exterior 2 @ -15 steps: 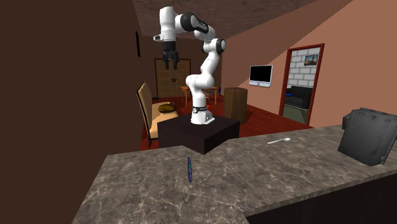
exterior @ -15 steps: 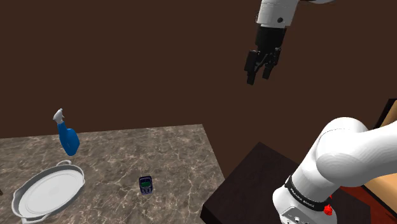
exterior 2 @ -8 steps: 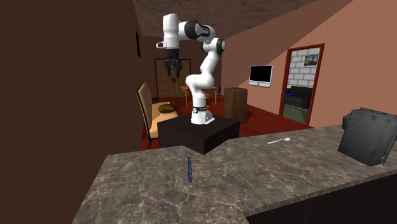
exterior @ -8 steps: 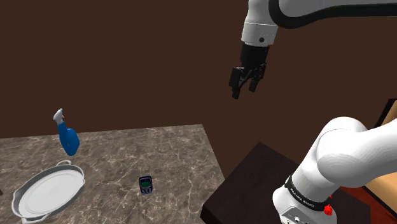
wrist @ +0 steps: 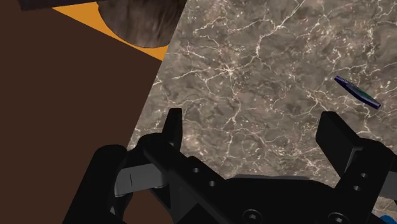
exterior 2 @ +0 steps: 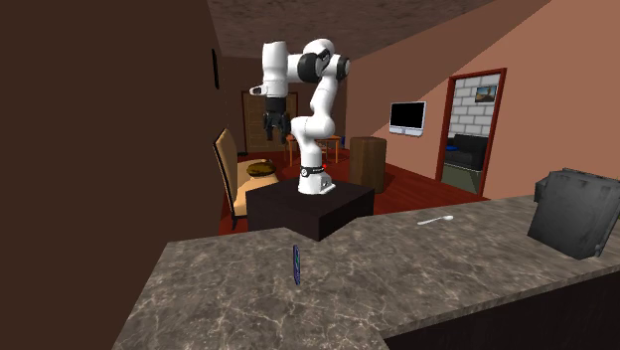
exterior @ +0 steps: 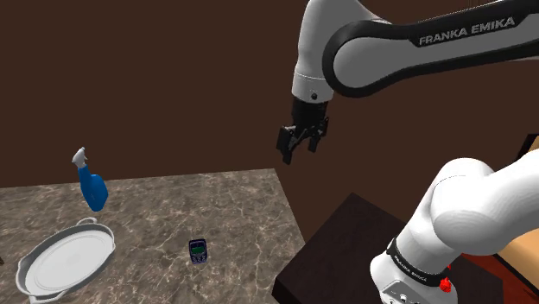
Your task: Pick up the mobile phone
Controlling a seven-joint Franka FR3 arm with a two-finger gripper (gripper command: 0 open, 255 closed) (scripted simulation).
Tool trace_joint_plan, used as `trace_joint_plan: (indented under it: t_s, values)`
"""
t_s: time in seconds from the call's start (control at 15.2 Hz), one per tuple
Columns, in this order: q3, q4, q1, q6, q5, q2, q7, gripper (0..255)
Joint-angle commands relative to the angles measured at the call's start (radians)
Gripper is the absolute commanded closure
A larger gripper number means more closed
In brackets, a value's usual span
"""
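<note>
Shoulder view: the white arm [exterior: 449, 216] rises from its dark stand [exterior: 341, 255] at lower right and arches over to the left. Its black gripper [exterior: 298, 148] hangs in the air before the brown wall, above the marbled counter [exterior: 216, 203] near that counter's right edge. The mobile phone [exterior: 198, 251], small and dark blue with a lit screen, rests on the counter near the front, well apart from the gripper and below it. To the phone's left lies a white pan [exterior: 62, 262] with handles; beyond the pan stands a blue spray bottle [exterior: 91, 187].

Second exterior view: the phone [exterior 2: 296, 265] appears edge-on as a thin upright blue strip on the counter [exterior 2: 397, 278], with the gripper [exterior 2: 272, 132] far behind it, pointing down. A spoon [exterior 2: 435, 220] lies further right.

Wrist view: the gripper [wrist: 253, 124] has its two fingers [wrist: 172, 124] spread wide with nothing between them. The phone [wrist: 357, 91] shows as a slim sliver on the counter [wrist: 254, 70], beyond the fingers.
</note>
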Motion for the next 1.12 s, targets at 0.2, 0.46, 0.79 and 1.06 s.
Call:
trace_joint_plan:
  t_s: [0.2,0.46,0.79,1.06]
  values:
    - [0.092,-0.015,0.011,0.181,0.012,0.143,0.093,0]
    - [0.168,0.004,0.003,0.318,-0.016,0.286,0.183,0]
    - [0.256,0.063,-0.024,0.468,-0.129,0.493,0.34,0]
    - [0.292,0.141,-0.029,0.551,-0.301,0.678,0.512,0]
